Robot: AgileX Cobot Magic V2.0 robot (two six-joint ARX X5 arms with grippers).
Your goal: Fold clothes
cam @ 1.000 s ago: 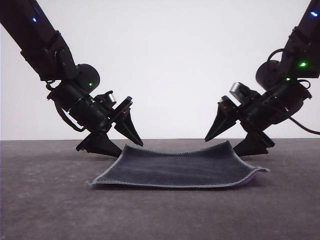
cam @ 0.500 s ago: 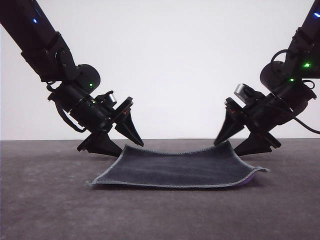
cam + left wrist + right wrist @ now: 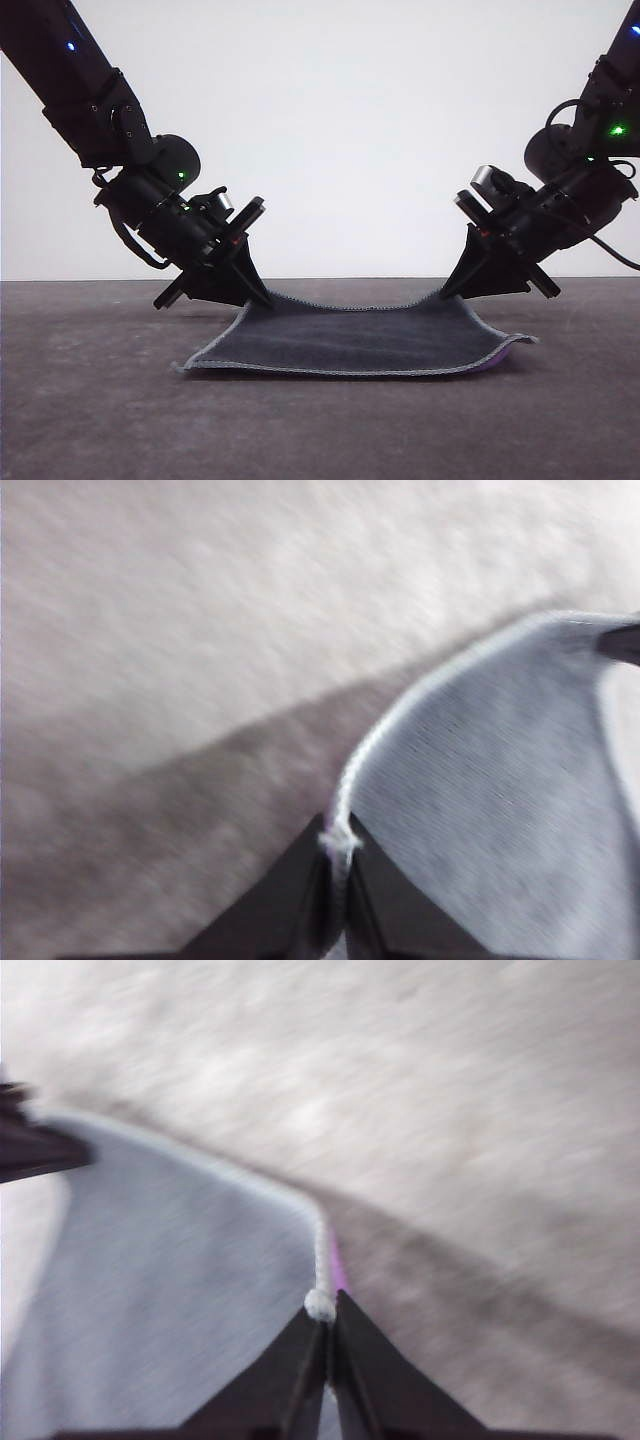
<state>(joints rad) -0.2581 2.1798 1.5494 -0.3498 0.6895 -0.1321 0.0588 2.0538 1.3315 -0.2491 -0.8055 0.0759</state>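
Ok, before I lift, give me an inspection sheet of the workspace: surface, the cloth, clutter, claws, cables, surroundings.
Surface: dark grey textured tabletop, flat, no spills seen.
Job's things: small square charcoal-grey cloth with light stitched hem, grey face up, a purple edge showing at its near right corner; both far corners raised off the table, near edge lying on it.
Clutter: nothing seen.
Grippers: left claw shut on the cloth's far left corner; right claw shut on the far right corner; both wrist views show the hem pinched between the fingers.
Cables: black cable looping off the right arm, away from the cloth.
Surroundings: plain white wall behind.
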